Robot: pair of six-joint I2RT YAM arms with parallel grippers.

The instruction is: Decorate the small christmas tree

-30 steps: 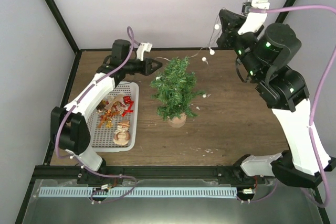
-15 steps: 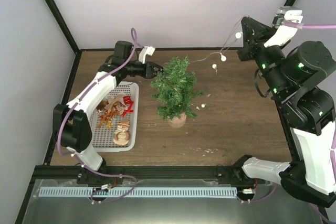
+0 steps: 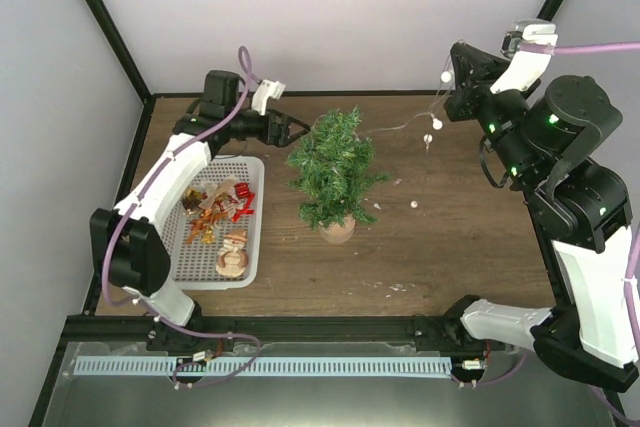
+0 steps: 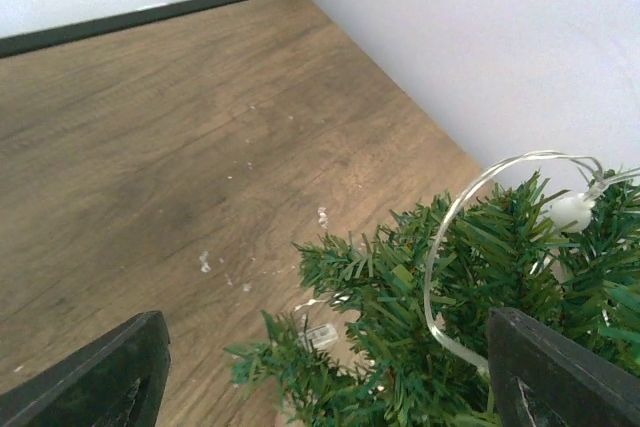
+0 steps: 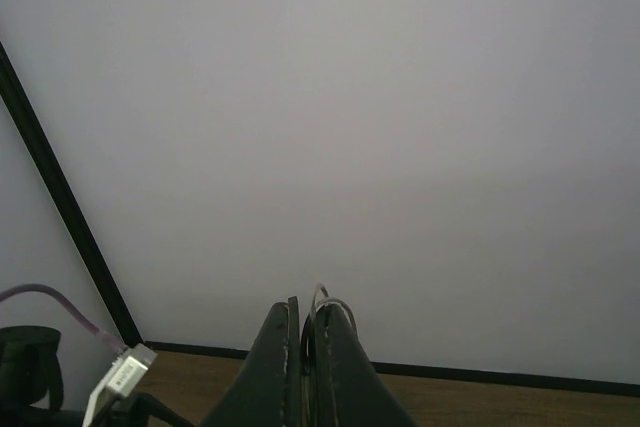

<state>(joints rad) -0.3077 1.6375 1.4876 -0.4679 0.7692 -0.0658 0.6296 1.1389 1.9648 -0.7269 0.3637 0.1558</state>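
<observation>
Tree (image 3: 335, 172) stands mid-tabletop (image 3: 450, 237), just right of a basket (image 3: 257, 209). Left claw (image 3: 297, 130), its jaws wide apart, hangs just left of the treetop, holding nothing. Right claw (image 3: 453, 75), raised well off to the tree's right, is pinched on a light string (image 3: 400, 127) that runs to the upper branches.

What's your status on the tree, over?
Left claw open beside small christmas tree. Right claw shut on light string, raised high. String draped onto tree, tree upright. Nothing blocking.

Left gripper (image 3: 298, 130) extended, jaws wide; right gripper (image 3: 452, 67) raised, jaws closed.
</observation>
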